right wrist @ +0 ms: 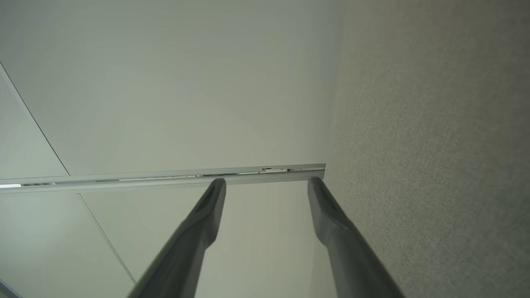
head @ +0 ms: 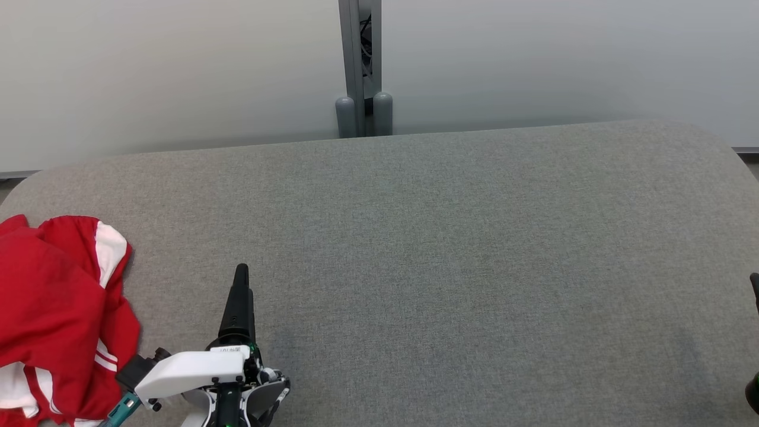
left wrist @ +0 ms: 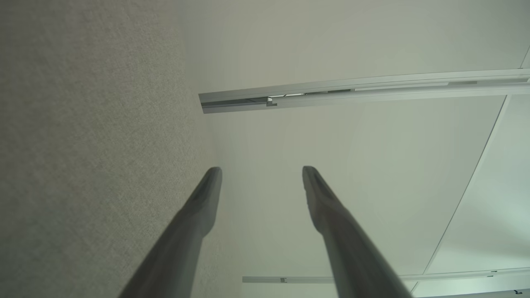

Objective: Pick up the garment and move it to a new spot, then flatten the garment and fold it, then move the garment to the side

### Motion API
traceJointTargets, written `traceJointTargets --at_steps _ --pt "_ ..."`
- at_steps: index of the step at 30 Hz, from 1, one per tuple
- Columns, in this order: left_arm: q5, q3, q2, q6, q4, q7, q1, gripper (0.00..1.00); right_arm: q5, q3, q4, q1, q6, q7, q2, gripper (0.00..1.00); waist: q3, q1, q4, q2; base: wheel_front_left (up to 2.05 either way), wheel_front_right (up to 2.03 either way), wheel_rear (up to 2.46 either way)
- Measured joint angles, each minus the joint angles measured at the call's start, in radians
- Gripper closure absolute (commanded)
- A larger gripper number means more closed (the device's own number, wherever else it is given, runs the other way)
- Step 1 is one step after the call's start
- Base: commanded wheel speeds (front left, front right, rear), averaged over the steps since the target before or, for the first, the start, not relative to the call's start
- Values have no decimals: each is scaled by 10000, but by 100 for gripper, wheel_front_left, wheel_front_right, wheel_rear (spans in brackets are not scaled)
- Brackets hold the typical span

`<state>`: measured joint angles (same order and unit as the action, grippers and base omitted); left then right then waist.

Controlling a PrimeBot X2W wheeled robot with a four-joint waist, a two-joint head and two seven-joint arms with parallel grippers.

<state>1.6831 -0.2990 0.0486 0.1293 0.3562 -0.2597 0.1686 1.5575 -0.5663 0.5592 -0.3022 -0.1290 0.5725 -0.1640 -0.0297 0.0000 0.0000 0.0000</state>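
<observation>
We see the red-and-white garment point(head: 53, 314) lying crumpled at the left end of the grey surface point(head: 445, 237), partly cut off by the picture's edge. Our left claw point(head: 240, 284) stands just to its right, tips clear of the cloth and pointing past it, spread apart and empty. Our right claw point(right wrist: 267, 184), well apart at the far right, is likewise spread and empty.

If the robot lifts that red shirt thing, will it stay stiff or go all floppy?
Probably floppy: the red garment lies crumpled in soft folds, so it would likely droop. It looks thin, so probably light. The grey cloth table top looks rough, so a push may bunch it up.
</observation>
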Motion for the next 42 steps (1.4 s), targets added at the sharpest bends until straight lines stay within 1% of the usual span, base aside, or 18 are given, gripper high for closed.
traceJointTargets --at_steps 7,11,16,21,22,27,28,31,36,42 --pt "-69 73 38 0 -221 29 28 0 -211 522 -380 53 0 -727 48 0 10 0 1 0 0 0 0" --pt "-255 134 84 0 -397 25 47 0 -583 880 -667 101 0 -1181 54 0 14 0 0 0 0 0 0" --pt "-945 184 247 0 -616 2 206 0 -1310 1313 -1057 221 0 -1718 46 0 17 0 4 0 0 0 0" --pt "-2176 445 276 0 -936 -4 244 0 -2389 1730 -1647 247 0 -2192 42 0 20 0 13 0 0 0 0" --pt "-2778 577 251 0 -1118 -4 245 0 -2915 1927 -1919 250 0 -2387 44 0 17 0 16 0 0 0 0" --pt "-4357 725 203 0 -1544 -4 247 0 -4215 2324 -2554 271 0 -2836 58 0 18 0 27 0 0 0 0" --pt "-4357 725 203 0 -1544 -4 247 0 -4215 2324 -2554 271 0 -2836 58 0 18 0 27 0 0 0 0" --pt "-5242 759 188 -10 -1676 -4 247 0 -5009 2610 -2872 329 0 -3093 54 0 33 0 34 0 0 0 0" --pt "-6648 734 232 -174 -1871 -4 239 0 -6404 3150 -3298 487 -2 -3507 15 0 65 0 32 0 0 0 0" --pt "-7992 700 336 -491 -1919 -2 168 0 -7879 3739 -3674 723 -2 -3975 23 0 92 0 0 0 0 0 0"
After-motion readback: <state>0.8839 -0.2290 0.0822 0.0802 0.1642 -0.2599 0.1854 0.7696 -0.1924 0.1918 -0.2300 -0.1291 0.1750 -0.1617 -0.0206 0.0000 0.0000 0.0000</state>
